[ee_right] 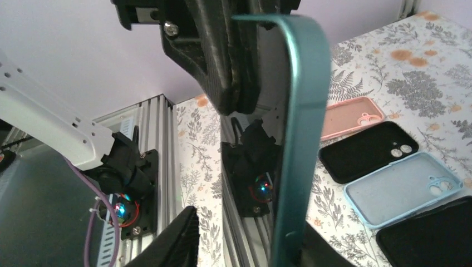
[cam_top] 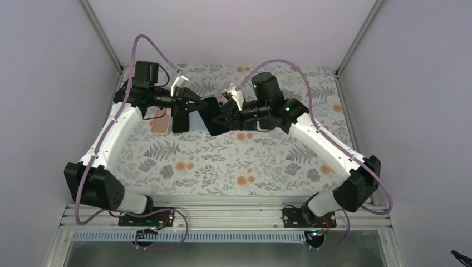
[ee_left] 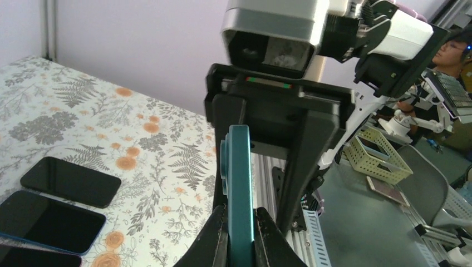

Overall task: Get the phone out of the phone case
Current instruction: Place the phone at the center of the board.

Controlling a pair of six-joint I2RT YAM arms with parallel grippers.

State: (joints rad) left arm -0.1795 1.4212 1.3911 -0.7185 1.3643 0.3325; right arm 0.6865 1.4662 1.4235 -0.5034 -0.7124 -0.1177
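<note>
Phone [cam_top: 200,115] sat in its teal case [ee_left: 240,183], and you had the pair up in the air over the far middle of the table [cam_top: 222,161], between your two arms. Your left claw [ee_left: 240,236] was clenched on it. Both of its fingers pressed against the two faces of the case at one end, and the phone stood edge-on to that wrist camera, running straight away from it.

Your right claw [ee_right: 247,245] met the other end from the opposite side. Its fingers stood spread to either side of the phone, wider than the phone is thick. The one finger [ee_right: 178,242] clear in its own camera stood apart from the glossy screen, so that claw was released and gripped nothing. I could not tell whether its other finger touched the back of the case.

From the right wrist you saw the teal rim wrapped round the edge of the screen, so the phone was not yet out of its case.

Down on the table, that view showed a pink case [ee_right: 352,117], a black case [ee_right: 367,151] and a light-blue case [ee_right: 403,190] lying in a row, each just beside the next. The left wrist view showed three dark-screened phones lying flat and close together, a plain black one [ee_left: 69,181], a blue-rimmed one [ee_left: 47,218] and one cut off by the edge of the view.
</note>
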